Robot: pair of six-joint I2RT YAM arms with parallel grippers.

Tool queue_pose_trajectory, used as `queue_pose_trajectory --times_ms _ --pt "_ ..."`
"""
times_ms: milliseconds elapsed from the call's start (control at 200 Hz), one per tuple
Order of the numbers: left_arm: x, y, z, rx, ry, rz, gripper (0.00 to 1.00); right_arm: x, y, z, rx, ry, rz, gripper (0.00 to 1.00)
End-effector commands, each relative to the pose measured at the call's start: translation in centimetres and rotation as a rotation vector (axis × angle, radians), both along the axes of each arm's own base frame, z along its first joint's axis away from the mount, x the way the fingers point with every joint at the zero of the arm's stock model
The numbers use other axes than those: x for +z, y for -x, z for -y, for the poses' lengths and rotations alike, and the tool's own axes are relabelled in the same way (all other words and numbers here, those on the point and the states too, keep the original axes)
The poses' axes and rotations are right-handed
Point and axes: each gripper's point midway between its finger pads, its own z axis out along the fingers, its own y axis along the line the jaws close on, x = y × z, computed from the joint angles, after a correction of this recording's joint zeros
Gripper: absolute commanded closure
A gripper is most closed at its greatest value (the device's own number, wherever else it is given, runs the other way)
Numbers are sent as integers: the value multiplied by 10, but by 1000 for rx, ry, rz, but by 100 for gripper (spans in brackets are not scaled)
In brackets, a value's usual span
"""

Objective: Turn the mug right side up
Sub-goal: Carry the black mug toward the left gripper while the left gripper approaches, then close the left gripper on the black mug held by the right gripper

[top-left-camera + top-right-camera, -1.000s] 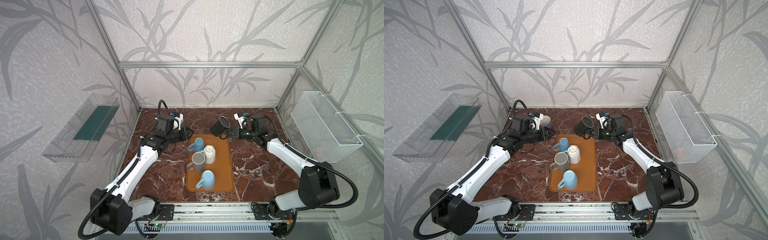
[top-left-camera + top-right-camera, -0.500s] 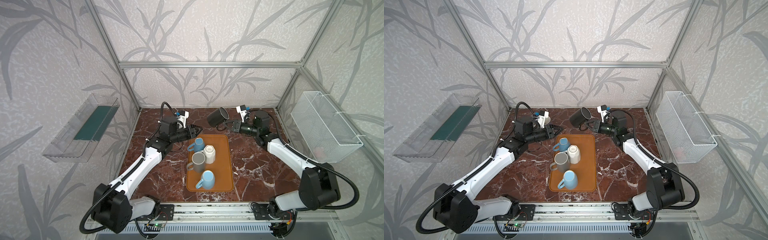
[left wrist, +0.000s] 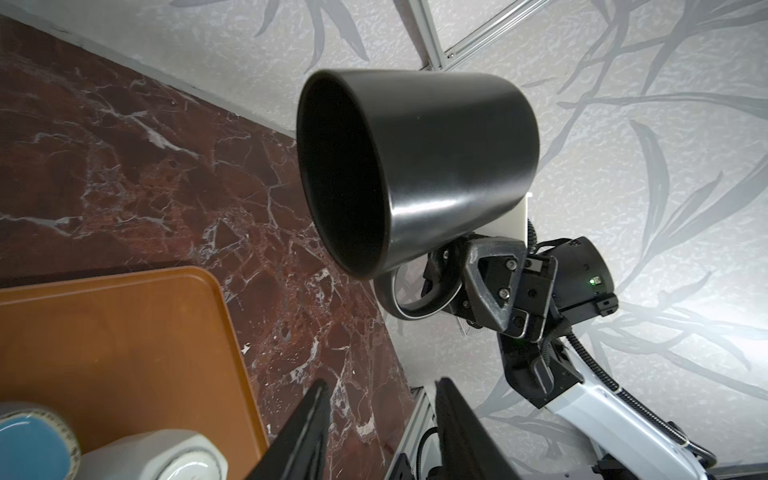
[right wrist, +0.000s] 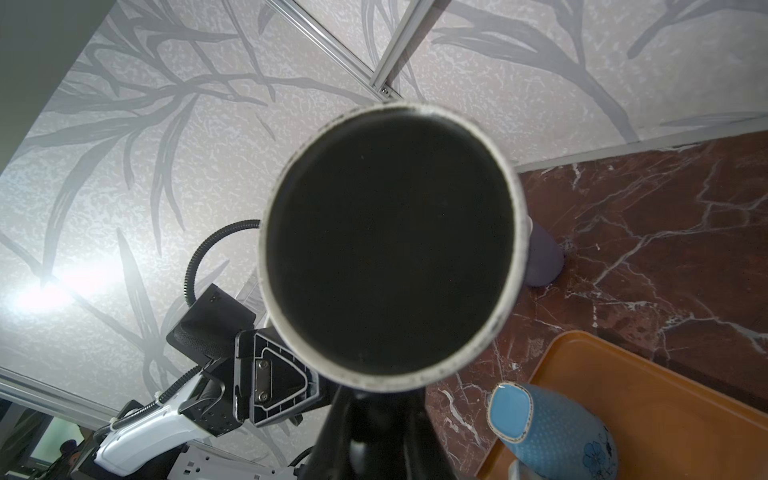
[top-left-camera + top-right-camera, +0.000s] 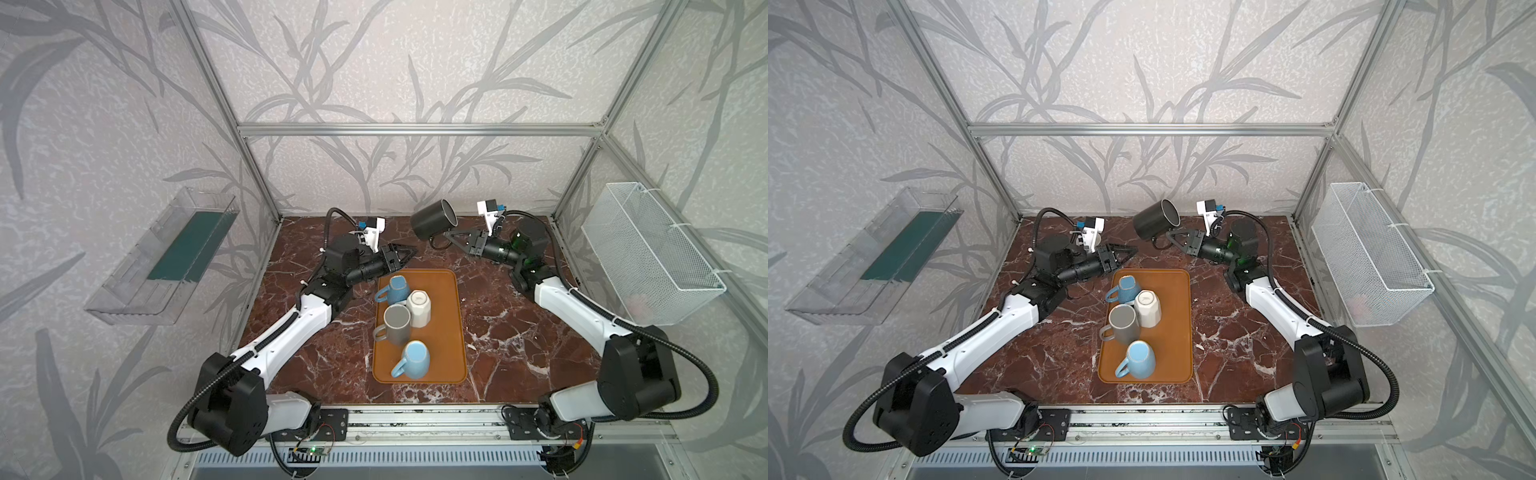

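high at the upper middle of a top view, the black mug (image 5: pixel 432 224) is carried on its side by its handle alone.
the handle is pinched by the right gripper (image 5: pixel 448 237), with the base turned up toward that arm and the marble table (image 5: pixel 498 316) untouched below. lower left of the mug, the left gripper (image 5: pixel 409 252) is seen with jaws parted and nothing between them. a swivel or slip could be caused by so thin a hold if the mug is rotated; a fall onto stone or the mugs (image 5: pixel 397 322) on the orange tray (image 5: pixel 446 332) could chip it.
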Motion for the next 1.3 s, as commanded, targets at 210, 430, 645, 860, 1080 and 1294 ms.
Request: queue_pose_trajectory --times_ms 210,430,645,860,1080,1294 --pt "21 5 18 -77 106 48 54 56 24 -12 77 -105 210 97" --pt "27 2 21 -78 139 58 53 61 30 -20 104 -130 219 98" --pt "34 2 22 -89 188 72 53 66 35 -26 123 -165 218 98" --pt "43 4 22 -102 228 102 55 67 35 -29 135 -216 201 99" --pt "54 9 20 -109 254 138 62 64 35 -30 139 -241 182 99" --pt "56 7 15 -87 255 146 71 60 36 -30 139 -244 165 99"
